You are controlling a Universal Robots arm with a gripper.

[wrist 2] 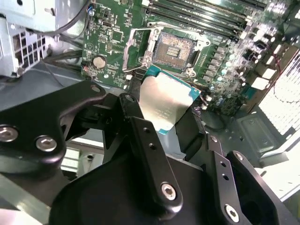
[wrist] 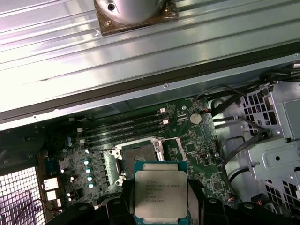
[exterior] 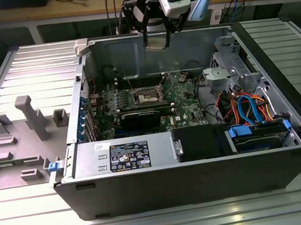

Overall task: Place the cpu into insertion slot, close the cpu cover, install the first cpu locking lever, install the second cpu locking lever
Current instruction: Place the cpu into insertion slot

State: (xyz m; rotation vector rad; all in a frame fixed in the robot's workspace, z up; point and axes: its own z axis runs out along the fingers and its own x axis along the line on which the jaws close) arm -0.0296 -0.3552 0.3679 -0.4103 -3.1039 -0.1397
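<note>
One chip (wrist: 161, 194), flat and square with a silver-grey metal top and a teal rim, is clamped by its opposite sides between the gripper's (wrist 2: 161, 115) two black fingers (wrist 2: 187, 131). It hangs in the air above the green board (wrist: 197, 145), clear of the one open socket (wrist 2: 174, 49).

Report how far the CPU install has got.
Done: the cpu is picked up, clamped by the gripper, jaws shut on it. In hand: it hangs above the case, over the motherboard. Left: the insertion slot lies empty and the cpu cover looks open, so seating, closing and locking are not yet done.
</note>
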